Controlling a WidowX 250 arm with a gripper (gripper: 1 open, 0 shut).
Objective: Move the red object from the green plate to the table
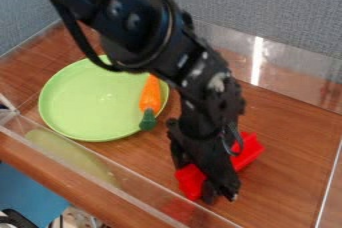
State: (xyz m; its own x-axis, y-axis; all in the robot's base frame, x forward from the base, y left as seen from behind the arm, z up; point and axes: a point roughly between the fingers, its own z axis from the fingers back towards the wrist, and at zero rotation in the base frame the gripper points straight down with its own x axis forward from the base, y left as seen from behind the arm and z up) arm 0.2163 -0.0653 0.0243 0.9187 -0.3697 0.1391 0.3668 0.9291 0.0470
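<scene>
Gripper [214, 172] is clamped on the red block [227, 164], pointing straight down, low over the wooden table [287, 132], well clear of the green plate [80, 97] and its carrot [150, 100]. I'd set the block flat first, then open and lift straight up.

We are finding no readable text, label, brand, number or sign anywhere in this view. The surfaces we are seeing are showing plain colour, wood grain, woven texture or reflections.
</scene>
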